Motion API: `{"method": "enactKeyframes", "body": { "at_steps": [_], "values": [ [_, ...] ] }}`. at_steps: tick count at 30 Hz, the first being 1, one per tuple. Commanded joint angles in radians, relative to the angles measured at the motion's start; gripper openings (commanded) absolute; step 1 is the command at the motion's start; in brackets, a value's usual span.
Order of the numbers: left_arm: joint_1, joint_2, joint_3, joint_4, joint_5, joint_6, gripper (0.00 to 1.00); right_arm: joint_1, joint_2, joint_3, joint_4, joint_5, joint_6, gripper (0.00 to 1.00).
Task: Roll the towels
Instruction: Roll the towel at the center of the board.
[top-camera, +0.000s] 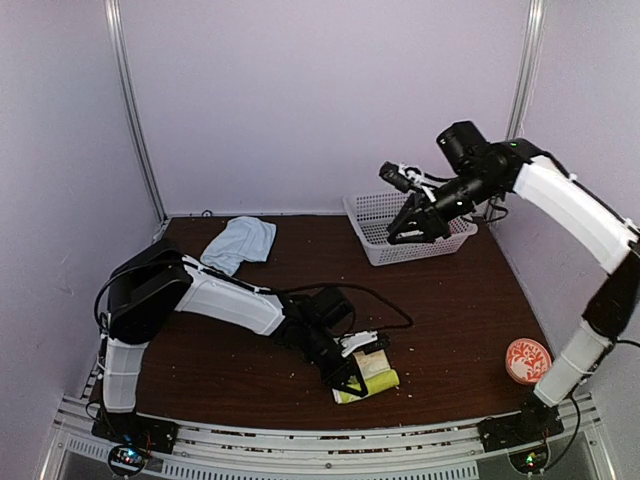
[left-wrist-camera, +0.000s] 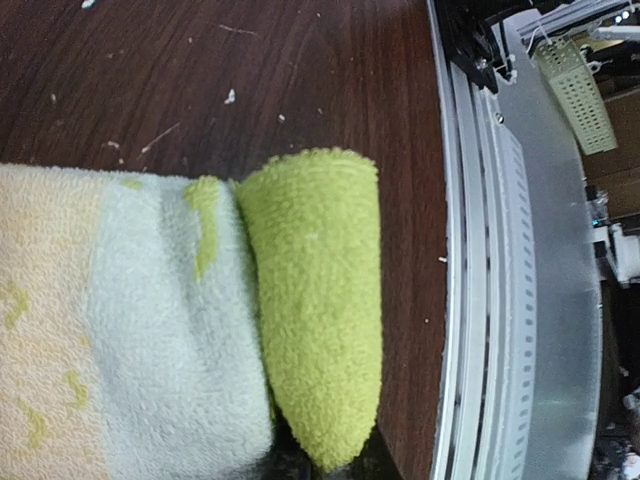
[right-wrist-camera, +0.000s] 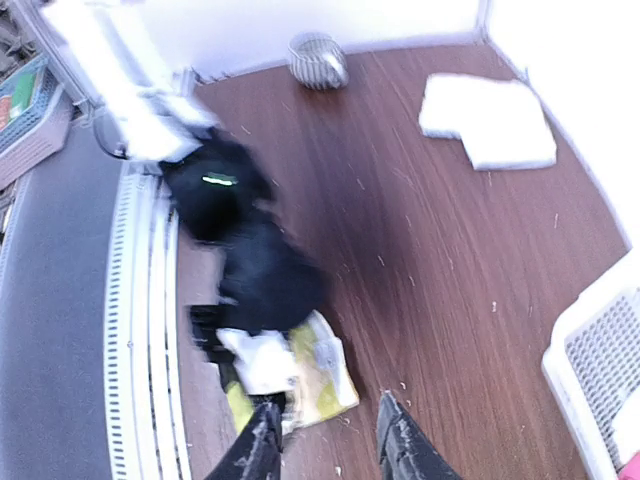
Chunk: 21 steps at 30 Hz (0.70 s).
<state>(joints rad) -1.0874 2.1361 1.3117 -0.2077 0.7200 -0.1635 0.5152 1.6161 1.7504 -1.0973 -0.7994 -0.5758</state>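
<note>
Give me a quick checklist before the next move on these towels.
1. Left gripper grips the yellow-green patterned towel: ok, shut on its rolled green end.
2. That towel fully rolled: not ok, a flat stretch lies unrolled.
3. Right gripper empty: ok, jaws apart, nothing between.
4. Right gripper clear of the white basket: ok, it hangs over it.
5. Pale blue towel rolled: not ok, lies loose at the far left.

The left arm (top-camera: 230, 300) reaches low and forward, the left end effector (top-camera: 350, 375) pinching a towel (top-camera: 378, 381). The right arm (top-camera: 570, 205) is raised high, the right end effector (top-camera: 410, 228) angled down, fingers apart.
</note>
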Motion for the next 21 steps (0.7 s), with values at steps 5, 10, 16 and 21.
{"method": "enactKeyframes", "body": {
  "at_steps": [5, 10, 16, 21],
  "values": [
    [0.089, 0.168, 0.063, -0.100, 0.216, -0.170, 0.08, 0.341, -0.384, -0.560, 0.157, 0.223, -0.119, 0.31],
    [0.094, 0.225, 0.127, -0.213, 0.214, -0.138, 0.09, 0.488, -0.330, -0.802, 0.328, 0.505, -0.105, 0.31],
    [0.099, 0.228, 0.122, -0.220, 0.192, -0.144, 0.09, 0.559, -0.259, -0.900, 0.553, 0.625, -0.122, 0.39],
    [0.100, 0.232, 0.118, -0.217, 0.186, -0.143, 0.10, 0.595, -0.194, -0.910, 0.620, 0.638, -0.130, 0.40]
  ]
}}
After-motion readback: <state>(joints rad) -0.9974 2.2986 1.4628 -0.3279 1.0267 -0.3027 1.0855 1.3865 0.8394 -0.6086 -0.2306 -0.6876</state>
